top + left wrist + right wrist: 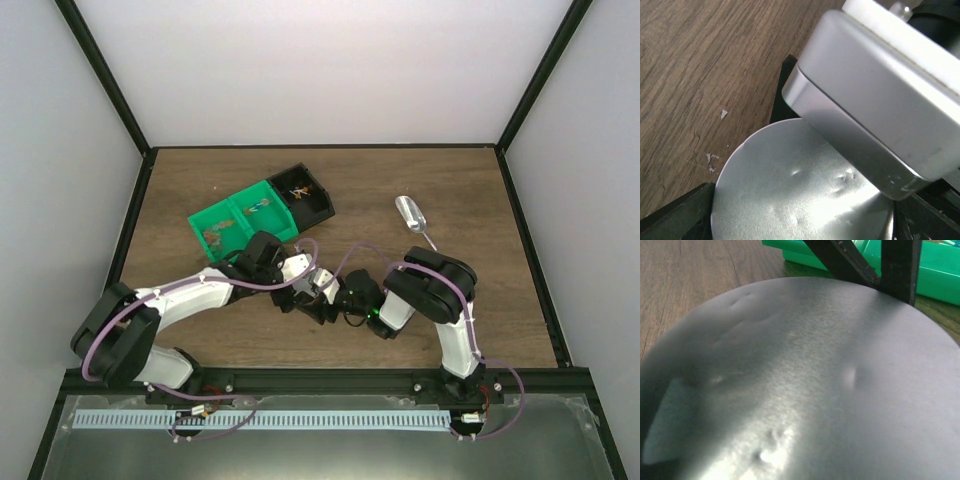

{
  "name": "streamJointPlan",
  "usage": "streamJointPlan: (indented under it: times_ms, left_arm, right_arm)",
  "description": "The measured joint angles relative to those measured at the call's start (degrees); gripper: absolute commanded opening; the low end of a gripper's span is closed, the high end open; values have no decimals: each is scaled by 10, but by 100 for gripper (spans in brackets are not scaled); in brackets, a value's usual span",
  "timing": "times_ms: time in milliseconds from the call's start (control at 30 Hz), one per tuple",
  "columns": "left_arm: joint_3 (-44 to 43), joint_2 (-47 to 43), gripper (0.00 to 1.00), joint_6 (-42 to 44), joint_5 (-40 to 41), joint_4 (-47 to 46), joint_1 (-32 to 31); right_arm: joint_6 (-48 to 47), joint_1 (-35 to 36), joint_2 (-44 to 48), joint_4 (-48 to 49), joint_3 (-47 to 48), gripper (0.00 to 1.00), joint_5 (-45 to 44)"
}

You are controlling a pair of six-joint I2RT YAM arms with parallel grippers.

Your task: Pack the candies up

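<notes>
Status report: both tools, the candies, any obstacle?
Left tool and right tool both at the round grey lid, grip unclear. Candies lie in green bin and black bin. Scoop lies apart, to the right.

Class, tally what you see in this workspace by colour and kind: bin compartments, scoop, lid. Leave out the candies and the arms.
Green bin compartments: 2
Black bin: 1
Silver scoop: 1
Grey round lid: 1
Total: 5
</notes>
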State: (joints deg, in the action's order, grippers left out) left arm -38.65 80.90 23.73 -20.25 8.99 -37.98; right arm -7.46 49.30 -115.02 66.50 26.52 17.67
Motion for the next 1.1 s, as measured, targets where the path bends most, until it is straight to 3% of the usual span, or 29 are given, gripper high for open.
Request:
streamJointPlan:
  times_ms: [633,800,900,1033,1100]
  left_arm:
    - [-33,20,80,149,-65,67,26]
    - [-41,26,100,159,-74,79,32]
    - [-41,21,100,172,-80,87,40]
    - [-31,-7,100,182,-85,110,65]
    - [-28,-27,100,185,-85,120,81]
  right_arm:
    - [-7,0,7,1,-12,43,1]
    - [-7,0,8,0,-12,46,3]
    - [-10,-1,8,0,-13,53,16]
    - [-12,-2,8,0,-13,83,21]
    - [-14,-4,8,0,-14,93,24]
